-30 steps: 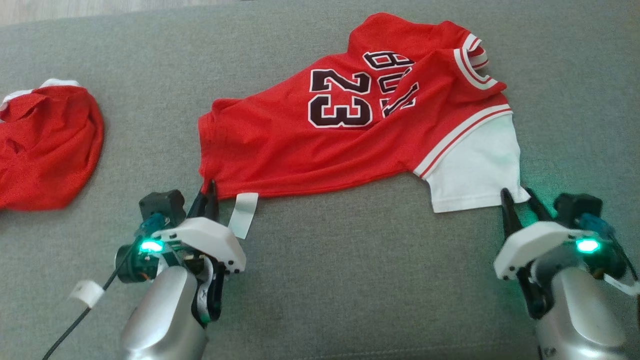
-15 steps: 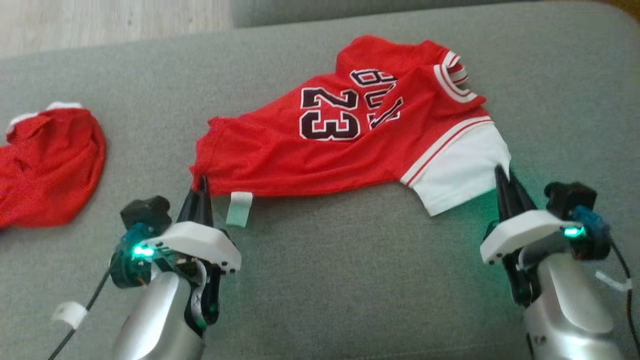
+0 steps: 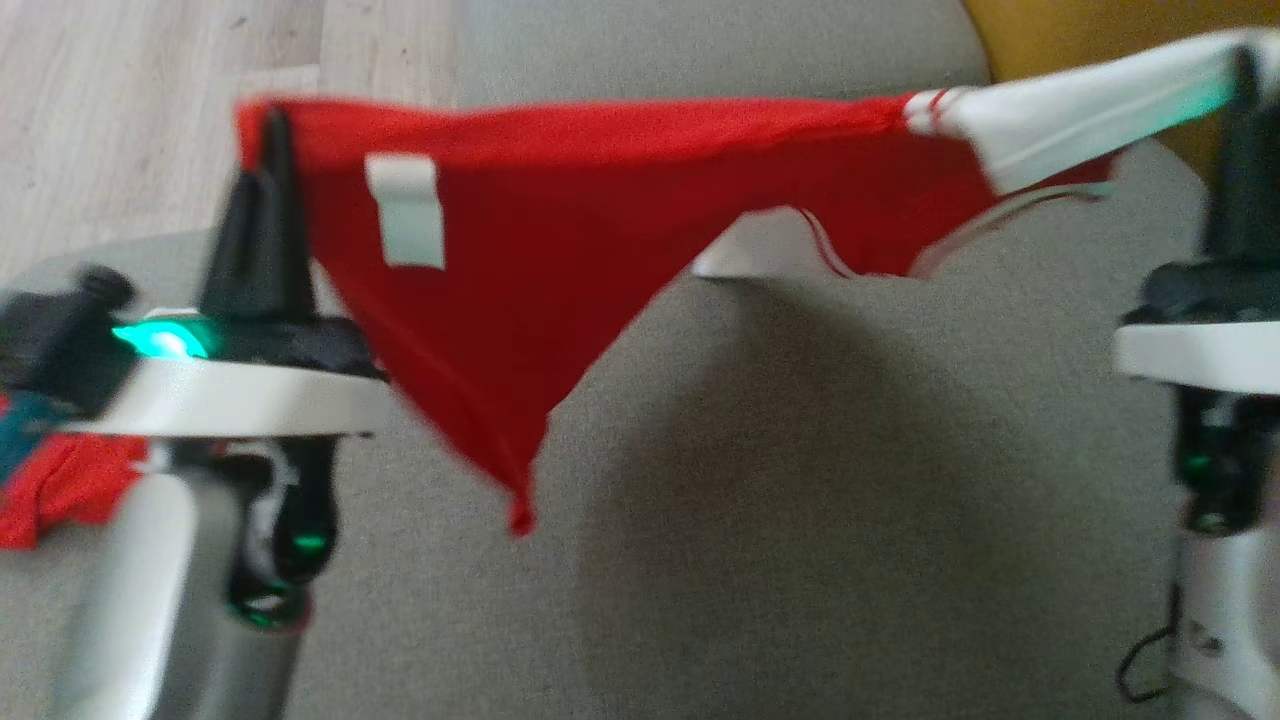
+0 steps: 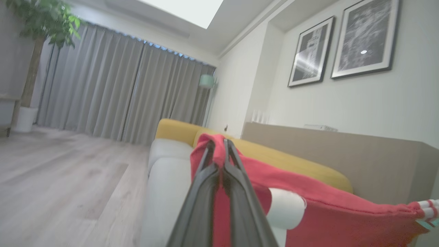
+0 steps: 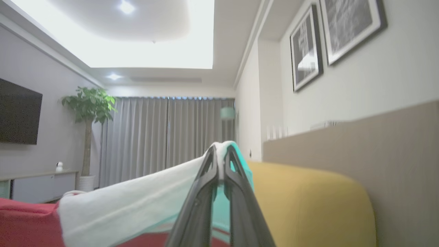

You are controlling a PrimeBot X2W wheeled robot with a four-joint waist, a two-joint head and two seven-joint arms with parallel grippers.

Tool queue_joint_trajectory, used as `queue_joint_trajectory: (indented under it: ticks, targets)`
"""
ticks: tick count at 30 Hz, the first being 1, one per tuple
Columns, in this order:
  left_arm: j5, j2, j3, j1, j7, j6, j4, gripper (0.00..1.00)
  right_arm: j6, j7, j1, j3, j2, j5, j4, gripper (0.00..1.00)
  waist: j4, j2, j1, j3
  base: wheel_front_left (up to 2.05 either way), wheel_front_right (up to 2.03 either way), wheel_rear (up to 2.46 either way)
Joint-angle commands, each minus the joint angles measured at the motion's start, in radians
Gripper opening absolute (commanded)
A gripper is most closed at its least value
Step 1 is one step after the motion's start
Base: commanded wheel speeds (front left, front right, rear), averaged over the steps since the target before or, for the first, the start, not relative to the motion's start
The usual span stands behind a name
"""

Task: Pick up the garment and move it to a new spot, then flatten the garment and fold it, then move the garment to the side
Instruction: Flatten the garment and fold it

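AIRBORNE: A red jersey (image 3: 560, 200) hangs above a grey couch (image 3: 800, 500), stretched between the robot's two arms. The left gripper (image 3: 272, 135) is pressed together on a red corner of the hem, just beside a white label (image 3: 405, 210). The right gripper (image 3: 1243, 75) pinches the tip of a white sleeve (image 3: 1080, 110). Between them the top edge runs taut, while the loose cloth sags to a point that appears clear of the cushion. A second red garment (image 3: 55, 480) lies on the couch at lower left, partly behind the left arm. The job looks to be in its first step, carrying the jersey to a new spot. The next move likely calls for both arms to travel together with the stretch kept, then to lower the cloth so it lands flat, away from the other garment.
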Motion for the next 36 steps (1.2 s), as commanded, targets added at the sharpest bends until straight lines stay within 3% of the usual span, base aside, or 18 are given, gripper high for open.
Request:
queue_joint_trajectory:
  ticks: [1,8,11,15,21,28,32,36]
  targets:
    - [0.004,0.043,0.055,-0.080,0.017,0.009,-0.077,0.00,0.004,0.023,-0.028,0.012,-0.011,-0.013,-0.089,0.00,-0.005,0.0000,0.0002,-0.012,0.00,0.00,0.00]
    - [0.026,0.140,0.081,-0.192,0.161,0.019,-0.282,0.00,0.004,0.173,-0.043,-0.045,-0.057,-0.030,-0.383,0.00,-0.005,0.0000,0.0002,-0.021,0.00,0.00,0.00]
    - [0.050,0.178,0.072,-0.225,0.206,0.011,-0.282,0.00,0.004,0.217,-0.054,-0.055,-0.076,-0.025,-0.426,0.00,-0.007,0.0000,0.0002,-0.007,0.00,0.00,0.00]
    - [0.042,0.179,0.046,-0.251,0.238,0.001,-0.246,0.00,0.004,0.253,-0.071,-0.034,-0.095,-0.011,-0.414,0.00,-0.008,0.0000,0.0002,0.027,0.00,0.00,0.00]
    - [0.045,0.179,0.030,-0.331,0.244,-0.015,-0.119,0.00,0.004,0.251,-0.163,0.021,-0.103,0.022,-0.278,0.00,-0.019,0.0000,0.0002,0.161,0.00,0.00,0.00]
    - [0.129,0.199,0.008,-0.594,0.182,-0.066,0.144,0.00,0.004,0.186,-0.452,0.088,-0.123,-0.019,0.006,0.00,-0.039,0.0000,0.0002,0.290,0.00,0.00,0.00]
    - [0.199,0.202,0.002,-0.800,0.046,-0.097,0.365,0.00,0.004,0.101,-0.700,0.106,-0.066,-0.084,0.229,0.00,-0.075,0.0000,0.0002,0.330,0.00,0.00,0.00]
    - [0.219,0.185,0.026,-0.935,-0.114,-0.099,0.555,0.00,0.004,0.006,-0.907,0.090,-0.015,-0.140,0.447,0.00,-0.115,0.0000,0.0002,0.353,0.00,0.00,0.00]
